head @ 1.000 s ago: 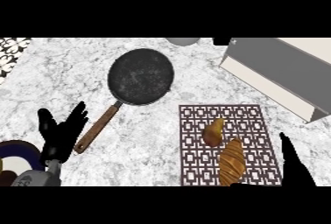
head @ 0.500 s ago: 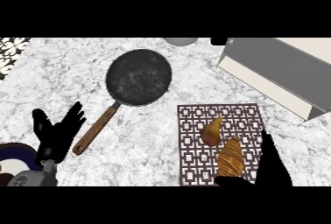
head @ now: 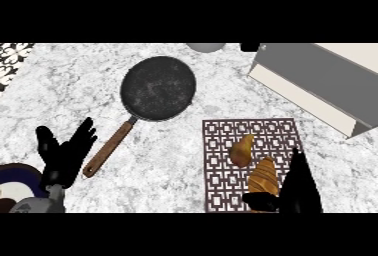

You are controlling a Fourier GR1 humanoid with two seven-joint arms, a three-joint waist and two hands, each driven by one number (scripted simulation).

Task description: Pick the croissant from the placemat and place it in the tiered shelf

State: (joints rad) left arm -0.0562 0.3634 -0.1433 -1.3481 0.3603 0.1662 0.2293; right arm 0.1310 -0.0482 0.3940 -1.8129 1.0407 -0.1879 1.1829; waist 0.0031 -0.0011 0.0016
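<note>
A golden-brown croissant [head: 263,176] lies on the patterned placemat [head: 221,145] at the lower right of the head view. My right hand [head: 299,187] sits just right of the croissant, fingers straight and pointing up, thumb reaching across over the croissant's near end. It is open. The grey tiered shelf [head: 317,80] stands at the upper right, apart from the mat. My left hand [head: 65,154] rests open at the lower left, fingers up.
A brown pear-shaped item [head: 241,150] lies on the mat just beyond the croissant. A black frying pan [head: 158,88] with a wooden handle [head: 108,150] lies left of the mat. A dark-rimmed plate [head: 16,182] shows at the lower left corner.
My right hand has moved left and up from the lower right edge to the croissant's side. The left hand, croissant and pan have stayed put.
</note>
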